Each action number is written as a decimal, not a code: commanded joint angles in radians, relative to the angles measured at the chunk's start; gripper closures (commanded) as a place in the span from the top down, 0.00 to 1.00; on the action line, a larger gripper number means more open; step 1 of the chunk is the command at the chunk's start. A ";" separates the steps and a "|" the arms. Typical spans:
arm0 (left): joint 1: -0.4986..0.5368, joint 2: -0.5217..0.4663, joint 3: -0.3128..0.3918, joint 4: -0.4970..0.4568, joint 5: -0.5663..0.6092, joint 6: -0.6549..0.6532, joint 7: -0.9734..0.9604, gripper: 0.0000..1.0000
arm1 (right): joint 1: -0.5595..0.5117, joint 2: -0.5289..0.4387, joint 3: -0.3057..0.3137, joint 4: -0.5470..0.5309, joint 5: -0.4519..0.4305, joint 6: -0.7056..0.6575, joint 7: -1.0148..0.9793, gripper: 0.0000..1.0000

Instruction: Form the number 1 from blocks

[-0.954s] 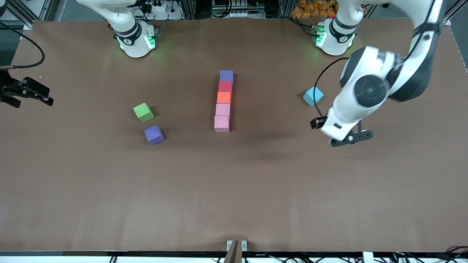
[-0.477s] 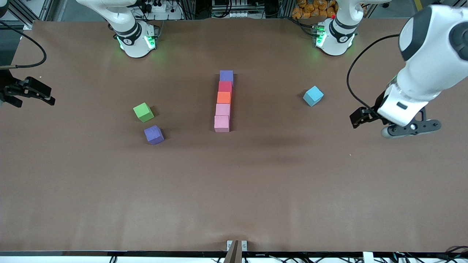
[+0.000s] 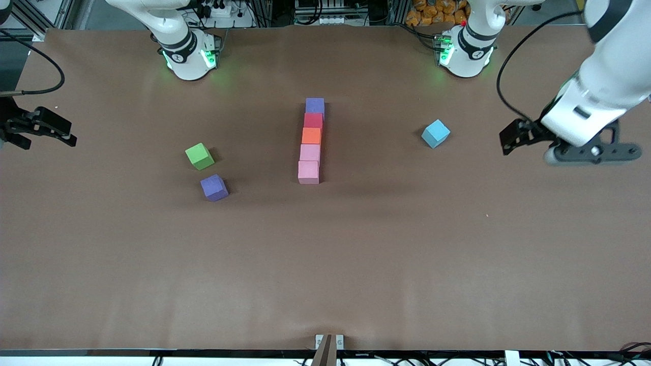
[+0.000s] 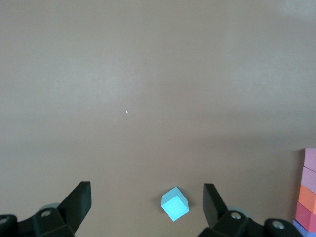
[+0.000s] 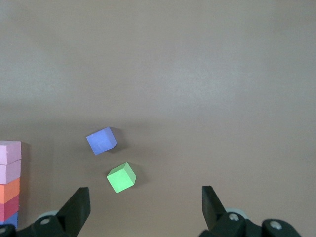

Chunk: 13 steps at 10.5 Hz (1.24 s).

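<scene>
Front view: left gripper (image 3: 526, 136) farther outward.

left tool (image 4: 147, 207) and right tool (image 5: 145, 210) hover over the table, fingers spread, empty.

From my remote seat I see the brown table (image 3: 356, 264) with a straight touching row mid-table: purple cube (image 3: 315, 105) nearest the robot bases, then red cube (image 3: 313, 120), orange cube (image 3: 311, 135), and two pink cubes (image 3: 309, 152) (image 3: 308, 172). Off the row toward the right arm's end sit a green cube (image 3: 199, 156) and another purple cube (image 3: 214, 187); toward the left arm's end, a light blue cube (image 3: 435, 133).
</scene>
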 commanded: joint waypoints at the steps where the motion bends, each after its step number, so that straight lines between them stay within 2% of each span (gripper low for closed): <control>1: 0.024 -0.037 0.005 -0.008 -0.049 -0.073 0.030 1.00 | 0.006 -0.018 -0.006 -0.010 0.007 -0.003 -0.003 1.00; 6: 0.060 -0.037 -0.005 0.005 -0.063 -0.086 0.089 1.00 | 0.019 -0.018 -0.015 -0.012 0.004 -0.005 -0.005 1.00; 8: 0.061 -0.040 -0.002 0.006 -0.063 -0.083 0.099 1.00 | 0.047 -0.018 -0.052 -0.012 0.003 -0.005 -0.005 1.00; 10: 0.061 -0.095 -0.003 -0.003 -0.058 -0.083 0.098 1.00 | 0.042 -0.017 -0.052 -0.012 0.003 -0.005 -0.005 1.00; 13: 0.061 -0.105 -0.002 -0.003 -0.058 -0.084 0.102 1.00 | 0.036 -0.016 -0.052 -0.012 0.003 -0.005 -0.006 1.00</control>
